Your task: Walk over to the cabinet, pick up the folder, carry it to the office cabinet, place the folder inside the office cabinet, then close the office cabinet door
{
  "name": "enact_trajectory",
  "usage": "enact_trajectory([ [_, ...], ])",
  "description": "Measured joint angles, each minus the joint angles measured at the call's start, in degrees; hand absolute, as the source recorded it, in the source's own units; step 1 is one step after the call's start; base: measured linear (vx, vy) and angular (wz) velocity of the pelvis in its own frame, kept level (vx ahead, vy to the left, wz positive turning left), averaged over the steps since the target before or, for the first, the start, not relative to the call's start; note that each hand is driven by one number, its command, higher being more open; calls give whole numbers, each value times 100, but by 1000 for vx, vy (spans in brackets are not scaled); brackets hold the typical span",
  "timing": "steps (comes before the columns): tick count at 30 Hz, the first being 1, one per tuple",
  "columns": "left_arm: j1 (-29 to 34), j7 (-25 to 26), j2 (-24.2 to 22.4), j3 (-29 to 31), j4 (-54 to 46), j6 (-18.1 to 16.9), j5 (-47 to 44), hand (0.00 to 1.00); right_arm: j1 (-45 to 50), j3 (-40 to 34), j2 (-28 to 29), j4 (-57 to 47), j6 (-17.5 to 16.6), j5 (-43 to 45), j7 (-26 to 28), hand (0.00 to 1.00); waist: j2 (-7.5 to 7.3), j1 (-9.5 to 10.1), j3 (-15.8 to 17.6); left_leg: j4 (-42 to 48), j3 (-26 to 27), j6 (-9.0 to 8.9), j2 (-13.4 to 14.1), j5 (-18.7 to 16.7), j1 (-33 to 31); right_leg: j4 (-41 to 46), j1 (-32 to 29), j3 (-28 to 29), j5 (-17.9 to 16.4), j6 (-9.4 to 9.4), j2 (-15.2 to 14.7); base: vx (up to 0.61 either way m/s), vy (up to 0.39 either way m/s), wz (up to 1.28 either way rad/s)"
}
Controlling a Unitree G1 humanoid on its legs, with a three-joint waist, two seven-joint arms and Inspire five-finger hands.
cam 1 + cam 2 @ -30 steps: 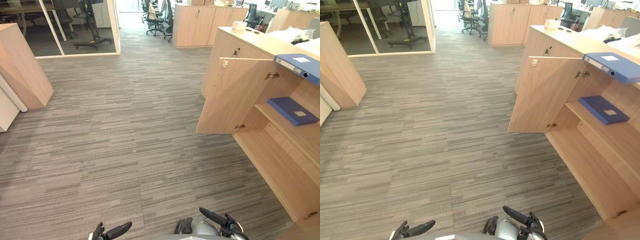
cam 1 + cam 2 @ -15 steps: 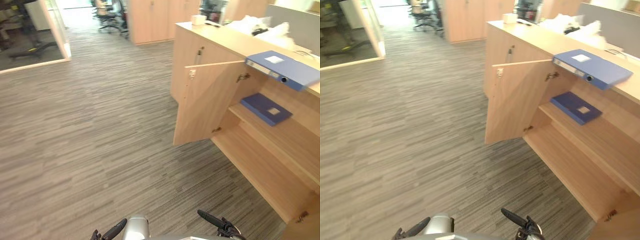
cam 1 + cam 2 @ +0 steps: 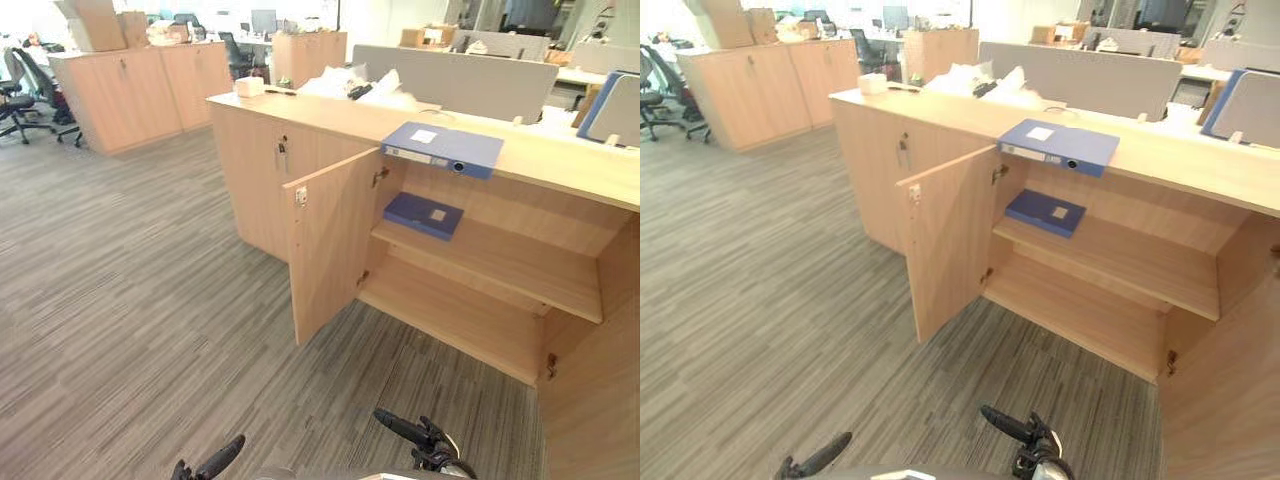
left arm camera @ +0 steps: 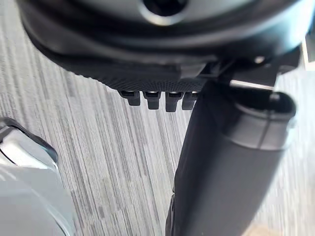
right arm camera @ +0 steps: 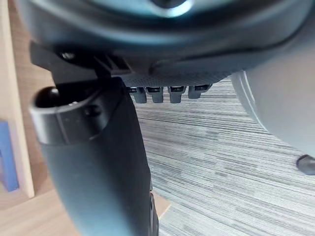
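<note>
blue folder [image 3: 443,148] lies flat on top of the cabinet [image 3: 545,165], just above the open compartment, with its spine end jutting a little past the front edge of the top. neither of my hands touches it; both are well apart from the cabinet. a second folder [image 3: 423,214], darker blue, lies flat on the shelf [image 3: 505,262] inside, toward the shelf's left end.

the door [image 3: 325,245] stands swung wide on the left of the compartment, and i see the right door [image 3: 590,400] open too, a wood panel at the right edge of the head view. farther along the top sit a small white box [image 3: 248,87] and a heap of white stuff [image 3: 350,84], with a grey partition [image 3: 460,82] behind.

my left hand [image 3: 215,462] shows at the bottom of the head view over the grey carpet [image 3: 130,300], fingers straight and loose, holding nothing. my right hand [image 3: 412,434] sits low, right of centre, also with fingers stretched out and nothing in them. from the left wrist the thumb [image 4: 231,162] stands out over carpet beside the row of fingers [image 4: 156,98]. from the right wrist i get the same: thumb [image 5: 93,157], fingers [image 5: 167,93], carpet past them and pale wood to one side.

more wood cabinets [image 3: 130,88] stand across the room at back left.
</note>
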Motion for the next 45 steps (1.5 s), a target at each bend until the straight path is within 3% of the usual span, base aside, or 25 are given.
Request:
enact_trajectory([
  [1, 9, 2, -16, 0, 1, 2, 0, 100, 0, -2, -8, -1, -19, -3, -1, 100, 45, -3, -11, -37, 79, 0, 111, -34, 32, -87, -14, -195, -12, 36, -7, 72, -11, -95],
  [3, 21, 75, 2, 1, 12, 41, 0, 100, -23, -123, 11, -42, -95, -1, 39, 100, 118, -14, 8, -282, 337, -92, 543, -83, 165, -414, -217, -1039, -460, 386, 82, 77, -89, -116],
  [5, -63, 107, -15, -11, 64, 40, 0, 100, -50, -135, 24, -46, -111, 10, 77, 100, 137, -75, 20, -444, 363, -161, 794, -98, 288, -1124, -231, -1704, -640, 482, 228, 104, -213, -83],
  [7, -141, 109, -35, -25, 121, 37, -6, 100, -55, -135, 24, -27, -110, 5, 89, 100, 118, -97, 28, -611, 450, -332, 899, -142, 529, -1887, -172, -2055, -615, 482, 268, 170, -264, -51],
  [8, -224, 132, -87, -33, 179, 35, -7, 100, -59, -140, 21, -22, -119, 5, 98, 100, 118, -169, 51, -649, 424, -468, 940, -207, 671, -2150, -50, -2126, -389, 419, 286, 273, -350, 3],
  [12, -244, 139, -275, -166, 193, -25, -6, 100, -86, -466, -116, 26, 82, -43, 73, 100, 330, -255, -48, -882, -86, -478, 1178, -68, 957, -2032, 232, -2450, -970, 242, 620, 376, -347, 21],
  [14, -243, 150, -276, -79, 181, -3, -7, 100, -89, -472, -198, 60, 135, -41, 52, 100, 365, -305, -8, 304, -400, -492, 1373, -51, 465, -2187, 442, -2508, -1100, 173, 847, 377, -296, -9],
  [15, -212, 153, -288, 14, 173, 0, -13, 100, -89, -506, -250, 95, 174, -38, 8, 100, 407, -296, 66, 1458, -598, -516, 1521, 227, 70, -2402, 724, -2495, -1126, 126, 1055, 363, -215, -31],
  [16, -175, 144, -292, 111, 96, 23, -111, 100, -43, -506, -315, 117, 195, -27, -33, 100, 435, -274, 91, 2818, -853, -673, 1595, 532, -449, -2689, 1102, -2414, -1152, 77, 1290, 361, -175, -35],
  [17, -166, 143, -289, 111, 73, 23, -124, 100, -22, -506, -321, 121, 197, -27, -39, 100, 439, -264, 97, 3080, -861, -692, 1606, 523, -531, -2740, 1162, -2390, -1155, 72, 1321, 344, -90, -51],
  [19, -57, 71, -252, 102, -97, 9, -128, 100, 15, -415, -358, 267, 211, 8, -54, 100, 395, -209, 128, 4122, -684, -703, 1490, 435, -1005, -3102, 1614, -2064, -1163, 57, 1448, 331, 10, -68],
  [21, -89, 23, -196, 100, -163, 3, -124, 100, 5, -275, -373, 337, 243, 7, -60, 100, 327, -149, 183, 4076, -612, -663, 1322, 267, -1368, -3345, 1848, -1790, -1131, 114, 1414, 394, 134, -81],
  [23, -108, 10, -132, 85, -192, -3, -122, 100, -49, -217, -365, 417, 288, 9, -69, 100, 235, -40, 263, 3524, -611, -587, 1077, 24, -1651, -3525, 2094, -1509, -1097, 176, 1254, 367, 209, -86],
  [25, -98, -3, -90, 24, -192, -4, -108, 100, -131, -198, -344, 473, 303, 9, -94, 100, 195, 6, 332, 2280, -619, -450, 885, -19, -1800, -3513, 2259, -1352, -1087, 238, 1033, 318, 249, -60],
  [26, -12, -3, -146, -27, -170, -8, -55, 100, -126, -87, -438, 461, 305, 10, -96, 100, 359, 5, 241, 1043, -705, -195, 867, 647, -1800, -3462, 2300, -1308, -1082, 467, 1035, 355, 314, -38],
  [27, 1, -63, -39, -50, -29, 11, -66, 100, -149, -53, -416, 445, 304, 15, -128, 100, 297, 38, 212, 976, -712, -328, 687, 652, -1759, -3407, 2355, -1243, -1159, 695, 856, 372, 293, -16],
  [29, -85, -92, 86, -149, 4, -37, -26, 100, -241, 6, -259, 444, 292, 10, -108, 100, 60, 18, 113, 812, -703, -277, 399, 622, -1724, -3534, 2349, -1205, -924, 664, 621, 359, 201, 19],
  [33, -100, -220, 80, -183, 265, 6, -16, 100, -495, 120, -61, 370, 217, -50, 63, 100, 191, 82, 22, 248, -496, -164, 198, 683, -1182, -3464, 2372, -937, -200, 774, 340, 242, 166, -13],
  [35, -36, -248, 52, -285, 276, 8, -15, 100, -449, 134, -66, 314, 216, -245, 119, 100, 274, 126, -58, -136, -342, -80, 60, 734, -862, -3041, 2187, -723, -92, 872, 139, 122, 106, -33],
  [37, 4, -298, 34, -418, 275, 9, -16, 100, -323, 157, -125, 261, 227, -438, 149, 100, 326, 153, -92, -461, -207, 25, -94, 801, -607, -1848, 1554, -366, 99, 739, -72, 78, 91, -28],
  [38, 5, -330, 30, -463, 275, 10, -19, 100, -238, 167, -159, 257, 245, -450, 154, 100, 349, 154, -90, -604, -171, 49, -157, 817, -456, -1130, 1205, -178, 377, 486, -137, 59, 77, -17],
  [39, 22, -366, 18, -523, 275, 11, -43, 100, -174, 173, -218, 201, 338, -482, 154, 100, 393, 151, -90, -737, -143, 67, -189, 816, -241, -352, 815, -7, 923, 166, -186, 59, 52, -8],
  [40, 28, -410, 32, -586, 278, 19, -111, 100, -163, 211, -258, 194, 310, -503, 154, 100, 448, 105, -87, -794, -152, 99, -183, 808, -87, 136, 603, 4, 694, 45, -248, 59, 39, -4],
  [42, 12, -508, 36, -582, 267, 16, -376, 100, -142, 417, -280, 187, 234, -541, 158, 100, 390, 58, -83, -890, -185, 120, -134, 750, 61, 152, 326, -232, 133, 90, -286, 19, -50, 2],
  [45, 37, -580, 14, -632, 280, 0, -1114, 100, -130, 667, -258, 239, 175, -554, 182, 100, 302, -63, -120, -985, -408, 34, 11, 739, 241, -1040, 572, -756, -430, 483, -55, 42, -193, 22],
])
